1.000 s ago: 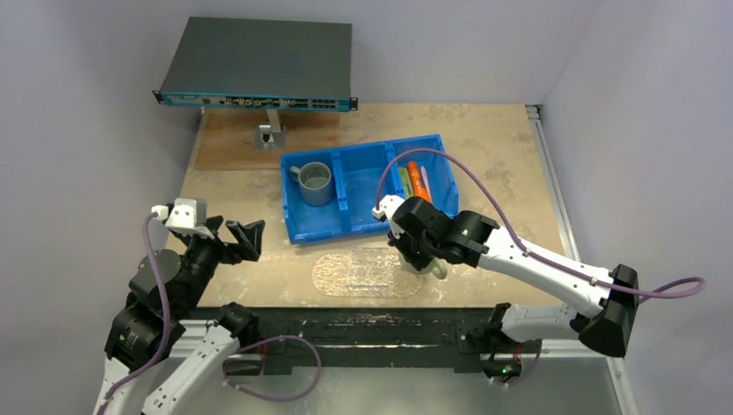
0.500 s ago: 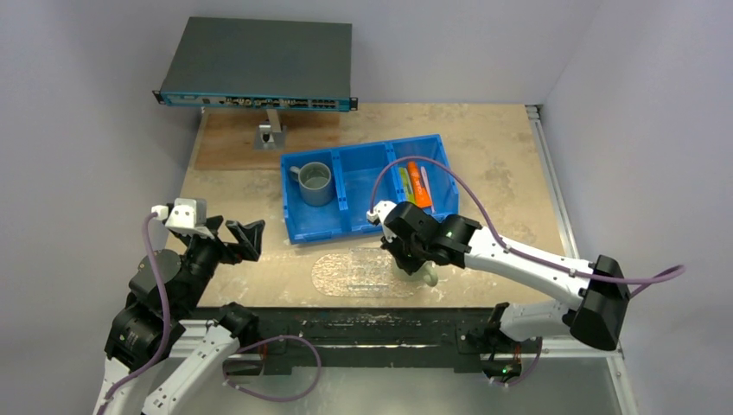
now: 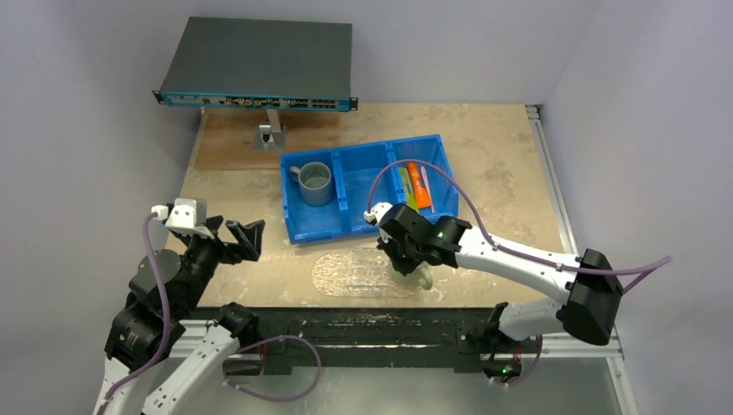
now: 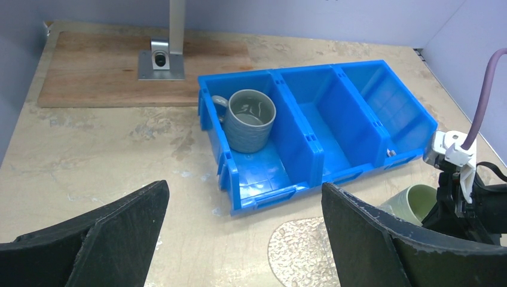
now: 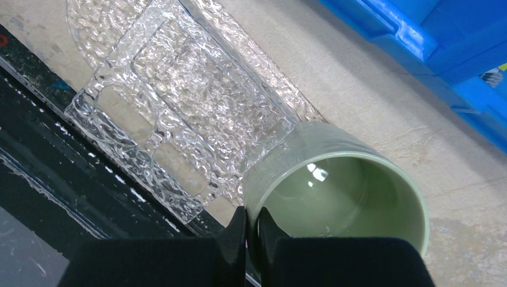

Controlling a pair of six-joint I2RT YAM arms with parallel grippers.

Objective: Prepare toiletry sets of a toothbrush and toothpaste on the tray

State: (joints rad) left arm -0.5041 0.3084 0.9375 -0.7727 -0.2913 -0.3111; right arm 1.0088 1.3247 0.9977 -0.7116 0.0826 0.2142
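Observation:
The clear pebbled tray [image 3: 354, 272] lies near the table's front edge, also in the right wrist view [image 5: 179, 89] and the left wrist view [image 4: 299, 257]. My right gripper [image 3: 406, 262] [image 5: 252, 224] is shut on the rim of a pale-green mug [image 3: 423, 277] [image 5: 341, 191], tilted at the tray's right end. The orange tube [image 3: 418, 184] and green tube [image 3: 404, 183] lie in the right compartment of the blue bin [image 3: 363, 226], with a pale toothbrush stick [image 3: 425, 175] beside them. My left gripper [image 3: 233, 238] [image 4: 245, 184] is open and empty, left of the tray.
A grey mug [image 3: 315, 183] [image 4: 251, 119] stands in the bin's left compartment; the middle compartment holds nothing. A dark network switch [image 3: 259, 65] on a metal stand rests on a wooden board [image 3: 229, 143] at the back left. The black table edge runs just below the tray.
My right arm has moved left and slightly nearer with the pale-green mug, bringing it to the tray's right end. The left arm has not moved.

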